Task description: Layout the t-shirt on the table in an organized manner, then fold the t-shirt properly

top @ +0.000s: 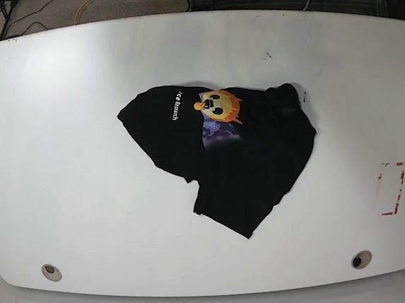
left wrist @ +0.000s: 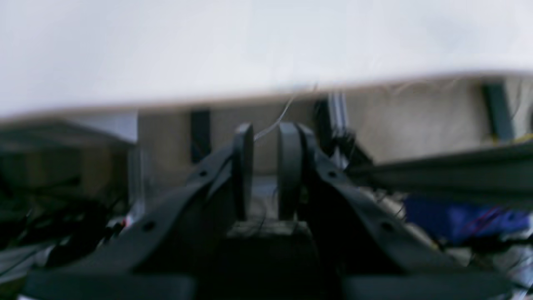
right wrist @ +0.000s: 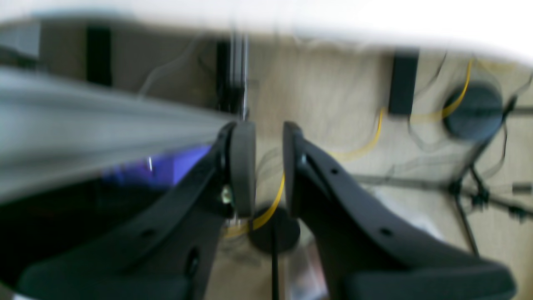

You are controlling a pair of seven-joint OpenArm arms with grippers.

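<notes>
The black t-shirt [top: 250, 165] lies crumpled at the middle of the white table [top: 67, 149], partly folded over itself. Its orange cartoon face [top: 218, 105], purple patch and white lettering face up. Neither arm shows in the base view. In the left wrist view my left gripper [left wrist: 266, 129] holds nothing, its jaws a narrow gap apart, with the table's white edge [left wrist: 208, 54] beyond it. In the right wrist view my right gripper [right wrist: 268, 127] is likewise empty and narrowly parted, below the table's edge [right wrist: 374, 16]. The t-shirt is out of both wrist views.
A red-and-white tape rectangle [top: 392, 188] sits at the table's right. Two grommet holes [top: 51, 272] [top: 361, 259] are near the front edge. Cables, a yellow cord [right wrist: 374, 133] and stand bases [right wrist: 472, 110] lie on the floor.
</notes>
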